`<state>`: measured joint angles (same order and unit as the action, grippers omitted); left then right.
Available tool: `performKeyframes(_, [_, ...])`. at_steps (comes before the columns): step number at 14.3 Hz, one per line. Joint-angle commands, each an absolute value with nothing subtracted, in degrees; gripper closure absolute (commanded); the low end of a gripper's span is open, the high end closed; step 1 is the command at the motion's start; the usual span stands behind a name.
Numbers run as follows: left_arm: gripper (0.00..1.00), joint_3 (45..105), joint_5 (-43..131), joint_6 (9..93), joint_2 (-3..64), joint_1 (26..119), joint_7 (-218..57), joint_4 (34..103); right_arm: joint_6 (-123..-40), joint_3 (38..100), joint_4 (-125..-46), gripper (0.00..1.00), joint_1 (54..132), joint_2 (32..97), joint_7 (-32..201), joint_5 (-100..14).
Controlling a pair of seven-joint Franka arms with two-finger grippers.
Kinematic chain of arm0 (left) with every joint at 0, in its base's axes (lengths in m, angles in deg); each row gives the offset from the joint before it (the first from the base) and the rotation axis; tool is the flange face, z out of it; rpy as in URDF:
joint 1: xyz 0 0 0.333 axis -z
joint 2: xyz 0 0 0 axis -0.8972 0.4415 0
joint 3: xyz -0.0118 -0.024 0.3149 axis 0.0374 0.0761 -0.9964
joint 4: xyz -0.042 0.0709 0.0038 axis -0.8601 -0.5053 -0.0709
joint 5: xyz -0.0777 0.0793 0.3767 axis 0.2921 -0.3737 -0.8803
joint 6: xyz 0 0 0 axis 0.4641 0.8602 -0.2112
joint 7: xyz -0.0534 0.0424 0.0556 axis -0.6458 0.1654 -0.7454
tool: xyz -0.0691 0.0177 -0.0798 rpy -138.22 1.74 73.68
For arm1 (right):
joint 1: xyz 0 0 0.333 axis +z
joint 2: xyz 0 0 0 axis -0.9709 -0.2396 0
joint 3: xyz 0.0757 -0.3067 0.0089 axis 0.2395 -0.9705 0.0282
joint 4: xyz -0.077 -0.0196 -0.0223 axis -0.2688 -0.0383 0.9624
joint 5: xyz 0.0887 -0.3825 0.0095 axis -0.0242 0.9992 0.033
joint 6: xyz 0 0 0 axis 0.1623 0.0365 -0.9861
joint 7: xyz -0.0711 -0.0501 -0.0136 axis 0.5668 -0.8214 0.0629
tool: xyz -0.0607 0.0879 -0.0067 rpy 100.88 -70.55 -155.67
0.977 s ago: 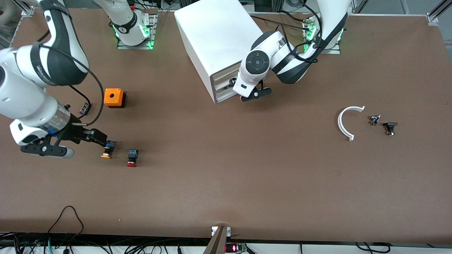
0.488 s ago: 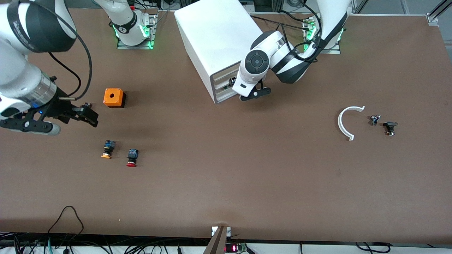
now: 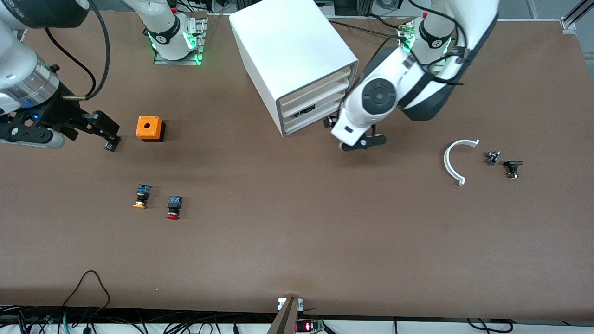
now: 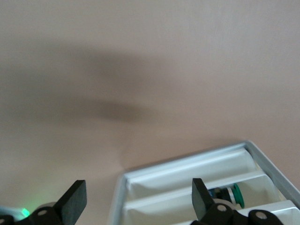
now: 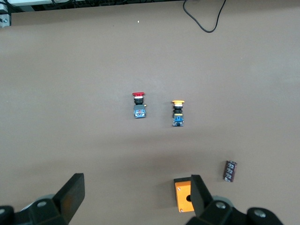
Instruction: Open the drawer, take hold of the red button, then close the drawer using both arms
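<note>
Toward the right arm's end of the counter, about midway between its robot edge and its camera edge, lies the button (image 3: 173,207) with the red cap, on its side on the bare brown surface. Just beside it, closer to the right arm's end, lies a second button (image 3: 141,196), this one orange-capped; two buttons in all there. Nearer the robot edge sits one orange cube (image 3: 150,128) with a hole in its top, and by it a small dark cylinder (image 5: 229,170).

Three flat white drawers are stacked in the white cabinet (image 3: 287,55) near the robot edge; the middle drawer (image 3: 313,99) sits shut, level with the other two.

Over the counter just in front of the cabinet hangs the left hand (image 4: 136,199), fingers spread and empty. The right hand (image 5: 136,194) hovers near the orange cube, likewise spread and empty.

Toward the left arm's end lie one white curved strip (image 3: 455,160) and two small dark parts (image 3: 492,157) (image 3: 512,168). No writing is readable.
</note>
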<state>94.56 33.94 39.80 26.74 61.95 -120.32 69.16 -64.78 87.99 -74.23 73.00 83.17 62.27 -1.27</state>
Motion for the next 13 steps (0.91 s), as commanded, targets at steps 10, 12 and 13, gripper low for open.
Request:
performKeyframes(10, [0.01,94.0,25.4,31.8,18.9,46.4,-79.5,57.3,-60.0,84.0,-74.9,0.0,73.6,85.0,64.7,-3.2])
performKeyframes(12, [0.01,88.3,26.4,32.0,15.4,47.2,-75.5,57.9,-60.0,83.8,-74.8,0.0,73.7,85.0,64.8,-3.9])
performKeyframes(13, [0.01,84.6,28.3,32.0,13.6,48.6,-72.4,58.1,-59.7,83.8,-74.8,0.0,73.7,85.0,65.0,-3.9])
